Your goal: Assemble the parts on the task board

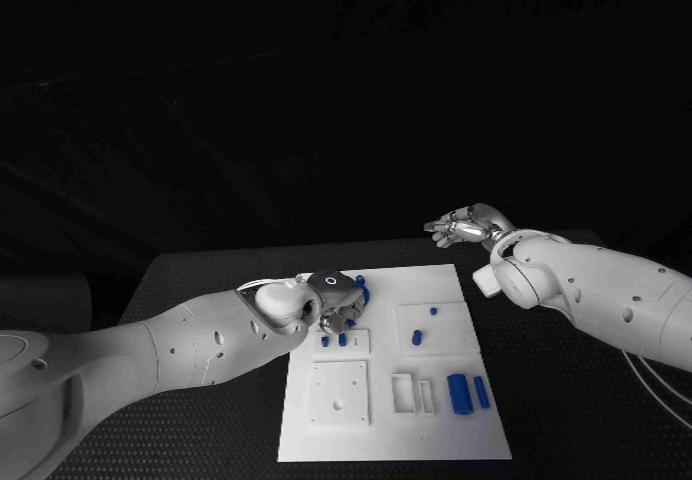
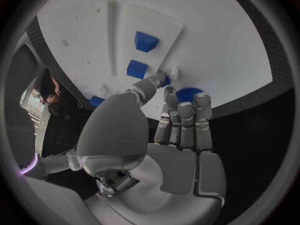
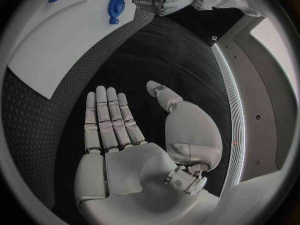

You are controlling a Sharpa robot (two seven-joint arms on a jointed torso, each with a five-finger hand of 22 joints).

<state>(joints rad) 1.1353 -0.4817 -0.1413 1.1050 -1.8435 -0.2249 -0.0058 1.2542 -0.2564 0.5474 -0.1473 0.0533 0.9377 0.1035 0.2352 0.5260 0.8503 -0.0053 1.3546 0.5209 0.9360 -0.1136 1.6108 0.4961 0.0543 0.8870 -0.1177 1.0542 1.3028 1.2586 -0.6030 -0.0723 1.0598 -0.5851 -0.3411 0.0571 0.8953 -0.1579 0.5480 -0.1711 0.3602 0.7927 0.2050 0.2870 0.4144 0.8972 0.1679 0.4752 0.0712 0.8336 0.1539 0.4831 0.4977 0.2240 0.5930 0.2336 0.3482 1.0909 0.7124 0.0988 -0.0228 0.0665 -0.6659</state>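
Over the task board [image 1: 433, 440], left hand [image 1: 335, 300] fingers partly curled, right hand [image 1: 464, 228] empty

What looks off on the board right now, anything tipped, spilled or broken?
Nothing stands out. The blue parts lie or stand on the task board, none off it; the left hand works at its far end, the right hand is open, off the board.

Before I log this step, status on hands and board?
Left hand over the task board's far left corner, fingers by a round blue part, grip unclear. Right hand open, off the board. Nothing in the way.
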